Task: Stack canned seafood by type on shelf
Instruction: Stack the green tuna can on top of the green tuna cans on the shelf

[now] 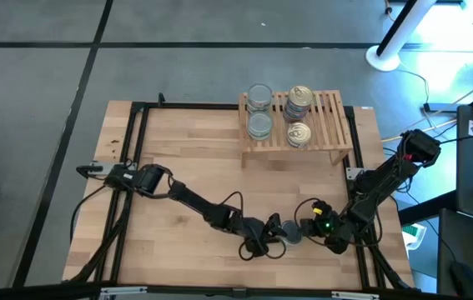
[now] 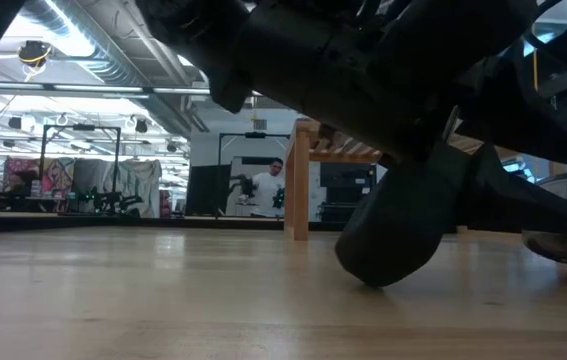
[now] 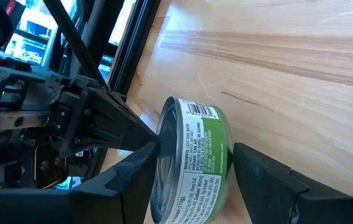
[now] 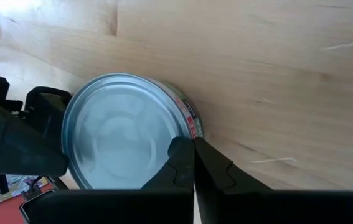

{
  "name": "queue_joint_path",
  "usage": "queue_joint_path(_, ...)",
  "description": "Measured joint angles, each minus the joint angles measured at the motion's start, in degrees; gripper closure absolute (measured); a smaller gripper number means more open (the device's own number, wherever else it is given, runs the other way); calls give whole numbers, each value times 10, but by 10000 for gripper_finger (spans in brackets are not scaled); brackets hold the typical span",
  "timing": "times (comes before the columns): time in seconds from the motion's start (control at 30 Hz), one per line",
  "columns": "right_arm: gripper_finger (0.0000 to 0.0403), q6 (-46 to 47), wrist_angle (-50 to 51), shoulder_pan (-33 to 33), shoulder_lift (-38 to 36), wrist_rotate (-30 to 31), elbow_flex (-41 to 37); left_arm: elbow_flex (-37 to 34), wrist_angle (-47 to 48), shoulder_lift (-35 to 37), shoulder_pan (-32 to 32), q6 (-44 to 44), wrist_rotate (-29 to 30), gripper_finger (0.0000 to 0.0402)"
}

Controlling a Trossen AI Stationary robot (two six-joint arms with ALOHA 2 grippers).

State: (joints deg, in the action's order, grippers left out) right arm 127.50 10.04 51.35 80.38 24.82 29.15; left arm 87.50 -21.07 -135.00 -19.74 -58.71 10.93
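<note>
Between your left gripper's [image 3: 192, 186] fingers sits a green-labelled can [image 3: 192, 165], near the front edge of the counter [image 1: 186, 158] and toward its right corner. Those fingers stand on either side of the can's wall; one looks pressed to it, the other shows a sliver of gap, so you can't yet count this as a firm grip. Your right gripper [image 4: 193, 163] is down at the same can, its fingers closed tight together and holding nothing, their tips touching the can's silver-grey lid [image 4: 120, 140] at its rim. In the high view both grippers meet over this one can [image 1: 290, 236].

As for progress, judge it by the shelf [image 1: 333, 125] at the back edge, right of centre. It already carries silver-topped cans [image 1: 259, 97] on its left part, in what look like two stacks, one behind the other [image 1: 259, 125]. Gold pull-ring cans [image 1: 299, 98] sit just to their right, with another [image 1: 299, 133] in front. So the sorting by type looks well advanced, though you can't tell from above how many cans each stack holds.

What's left, as far as you can see: this can near the front edge, the only one visible off the shelf. It appears to belong with the silver-topped group. It still has to be gripped, lifted and carried to the shelf.
</note>
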Motion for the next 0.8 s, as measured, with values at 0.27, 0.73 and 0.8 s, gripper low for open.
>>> queue_joint_path(0.27, 402, 0, 0, 0, 0, -2, 0, 0, 1, 1, -5, 1, 15, 192)
queue_joint_path(0.73, 402, -2, -19, 0, 1, 9, -1, 0, 11, 2, 9, 11, 5, 192)
queue_joint_path(0.8, 402, -2, -24, 0, 1, 10, -1, 0, 11, 2, 9, 5, 5, 192)
